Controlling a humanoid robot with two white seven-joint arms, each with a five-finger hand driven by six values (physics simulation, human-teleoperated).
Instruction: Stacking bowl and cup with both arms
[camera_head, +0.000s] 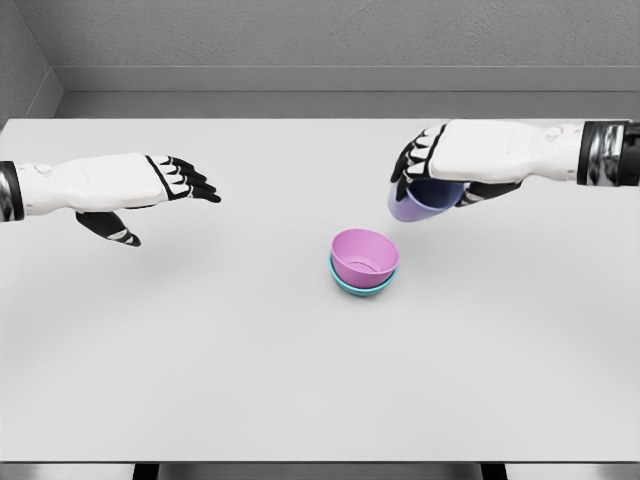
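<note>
The right hand (432, 180) is gripping a lavender cup (420, 200), tilted, at about one o'clock from the stack near the table's (200, 380) centre, where a pink bowl (364, 254) is sitting nested in a teal bowl (352, 286). The left hand (150, 190), at nine o'clock and well apart, is hovering with fingers extended, holding nothing. For a clean placement, the cup probably needs levelling and centring over the pink bowl's mouth before descending.

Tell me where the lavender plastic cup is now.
In the head view, the lavender plastic cup is held in the right hand, above the table, up and right of the pink bowl.
</note>
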